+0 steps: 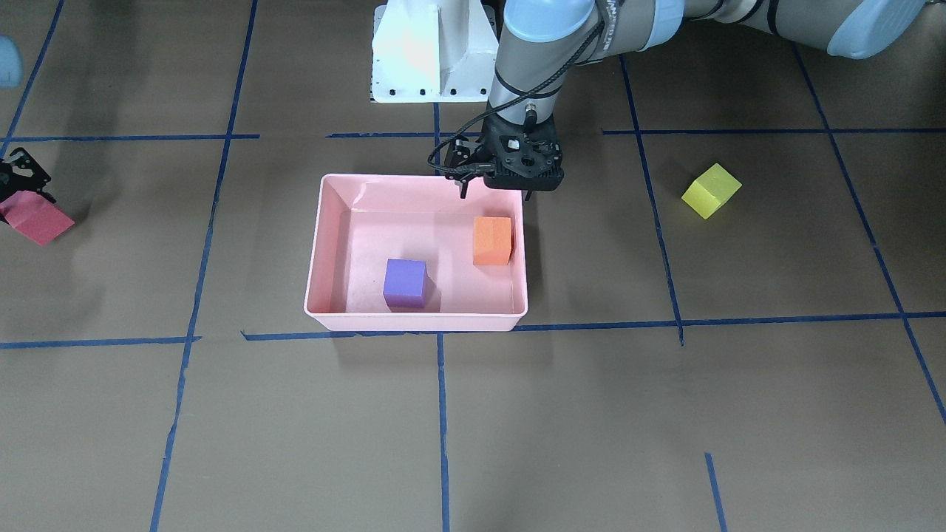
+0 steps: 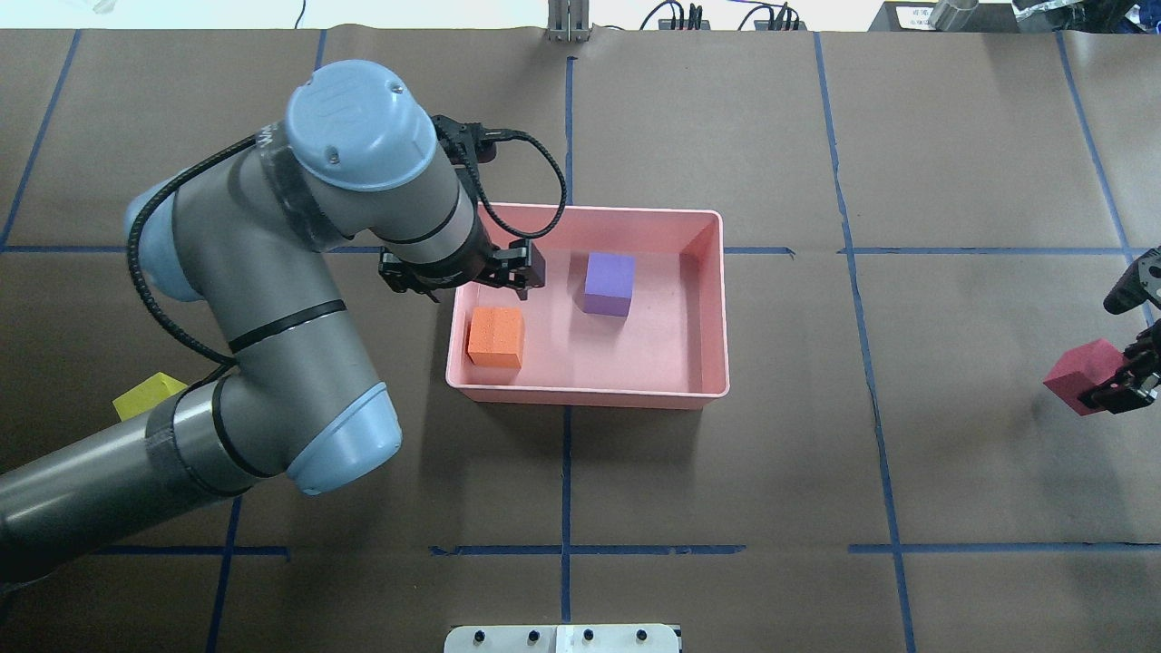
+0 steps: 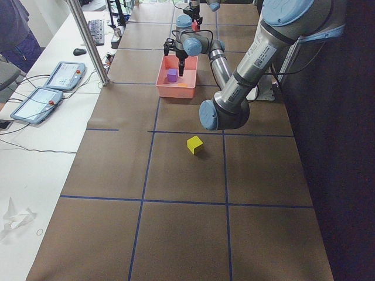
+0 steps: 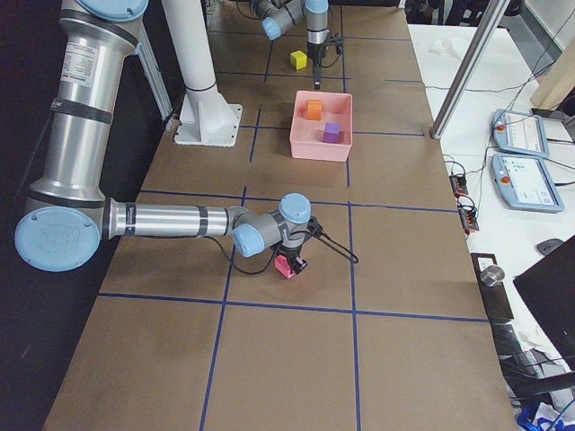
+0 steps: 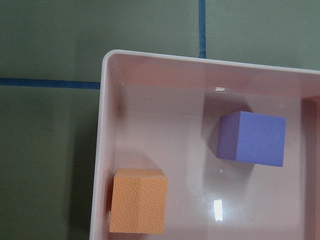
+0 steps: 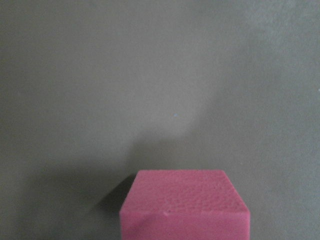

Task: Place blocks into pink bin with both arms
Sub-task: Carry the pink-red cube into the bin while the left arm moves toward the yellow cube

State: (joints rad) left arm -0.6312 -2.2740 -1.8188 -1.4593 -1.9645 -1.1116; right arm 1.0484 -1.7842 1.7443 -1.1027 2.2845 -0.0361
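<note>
The pink bin [image 1: 414, 322] stands mid-table and holds the purple block [image 1: 405, 283] and the orange block [image 1: 492, 241]. Both blocks also show in the left wrist view, purple [image 5: 252, 138] and orange [image 5: 138, 201]. My left gripper [image 1: 495, 193] hangs open and empty over the bin's rim, just above the orange block. The yellow block [image 1: 711, 191] lies alone on the table on my left side, partly hidden by my left arm in the overhead view [image 2: 150, 396]. My right gripper [image 2: 1125, 376] is far out on my right, shut on the red block [image 2: 1084, 376], which fills the bottom of the right wrist view [image 6: 184, 205].
Brown paper with blue tape lines [image 1: 442, 414] covers the table. The white pedestal base [image 1: 432, 52] stands behind the bin. Tablets and cables [image 3: 55, 88] lie on a white side bench beyond the table's edge opposite the pedestal.
</note>
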